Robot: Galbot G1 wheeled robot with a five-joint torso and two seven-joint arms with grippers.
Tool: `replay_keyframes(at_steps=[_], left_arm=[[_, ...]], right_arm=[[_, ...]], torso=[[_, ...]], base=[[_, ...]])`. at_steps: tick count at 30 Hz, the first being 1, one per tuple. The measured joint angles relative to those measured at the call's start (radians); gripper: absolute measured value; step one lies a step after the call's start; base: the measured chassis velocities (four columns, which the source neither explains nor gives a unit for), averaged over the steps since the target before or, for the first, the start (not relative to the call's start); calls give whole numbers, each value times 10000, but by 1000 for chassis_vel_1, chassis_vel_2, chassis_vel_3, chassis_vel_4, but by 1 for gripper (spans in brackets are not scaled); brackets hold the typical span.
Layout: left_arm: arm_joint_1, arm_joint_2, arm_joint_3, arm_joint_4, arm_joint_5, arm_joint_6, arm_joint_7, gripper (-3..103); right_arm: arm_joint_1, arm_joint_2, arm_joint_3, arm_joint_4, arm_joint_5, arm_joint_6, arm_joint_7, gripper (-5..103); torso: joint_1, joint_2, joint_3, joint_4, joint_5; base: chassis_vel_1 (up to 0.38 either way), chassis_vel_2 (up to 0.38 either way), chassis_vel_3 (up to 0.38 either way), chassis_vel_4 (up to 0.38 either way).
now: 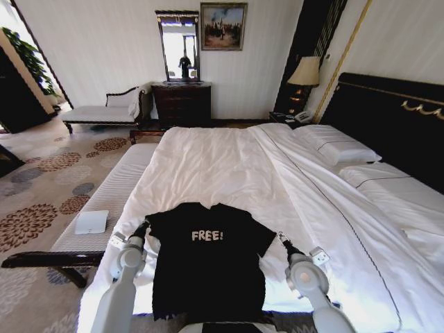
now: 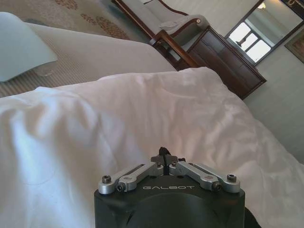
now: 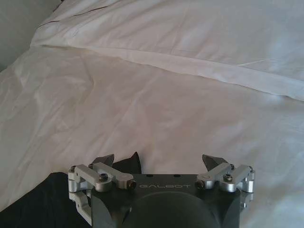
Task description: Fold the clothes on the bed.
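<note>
The clothes, a black T-shirt (image 1: 207, 267) with white "FREE!" lettering, lie flat near the foot of the bed (image 1: 229, 173), hem toward me. My left gripper (image 1: 143, 227) sits at the edge of the shirt's left sleeve. In the left wrist view its fingers (image 2: 164, 155) are pressed together, shut, above the white sheet; I can see a small black tip of fabric pinched between them. My right gripper (image 1: 282, 238) is at the right sleeve. It stands open (image 3: 157, 160), with a black corner of the sleeve (image 3: 129, 162) poking up between its fingers, close to one fingertip.
A long pale bench (image 1: 104, 201) runs along the bed's left side, with a small white pad (image 1: 91, 222) on it. Pillows (image 1: 336, 149) lie at the dark headboard on the right. A dark dresser (image 1: 182, 103), a chaise (image 1: 104, 111) and patterned carpet are beyond.
</note>
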Motion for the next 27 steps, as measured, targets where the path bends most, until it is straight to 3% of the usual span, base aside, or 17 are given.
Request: replay_keyframes(at_steps=[10, 12, 13, 14, 16, 19, 23, 26, 27], left_arm=[[-47, -160, -346, 504, -51, -135, -262, 4], [-9, -184, -382, 587, -64, -163, -384, 15], [3, -193, -390, 603, -65, -168, -408, 15], [57, -254, -458, 657, -69, -194, -502, 26], [92, -292, -505, 668, -75, -216, -549, 26], [224, -357, -632, 522, -130, -263, -593, 42], [494, -439, -917, -96, -332, -271, -618, 53], [1136, -463, -1059, -834, -337, -311, -680, 69], [1136, -463, -1059, -834, -337, -311, -680, 69]], right_arm=[[78, 37, -94, -8, -56, 0, 4, 100], [92, 15, -95, -21, -56, -1, 5, 100], [97, 10, -95, -23, -57, -1, 5, 100], [131, -32, -94, -43, -43, -1, 6, 100], [162, -83, -94, -76, -23, -3, 5, 100], [283, -298, -99, -182, 148, -31, -113, 100], [578, -762, -86, -320, 776, -193, -379, 100], [749, -1529, 36, -349, 1798, -691, -1079, 100], [749, -1529, 36, -349, 1798, -691, -1079, 100]], torso=[[0, 0, 0, 0, 0], [0, -1, 0, 0, 1], [0, 0, 0, 0, 1], [0, 0, 0, 0, 0], [0, 0, 0, 0, 1], [0, -1, 0, 0, -1], [0, -1, 0, -1, 3], [0, 0, 0, 1, 1], [0, 0, 0, 1, 1]], base=[[0, 0, 0, 0], [0, 0, 0, 0], [0, 0, 0, 0], [0, 0, 0, 0], [0, 0, 0, 0], [0, 0, 0, 0], [0, 0, 0, 0], [0, 0, 0, 0], [0, 0, 0, 0]])
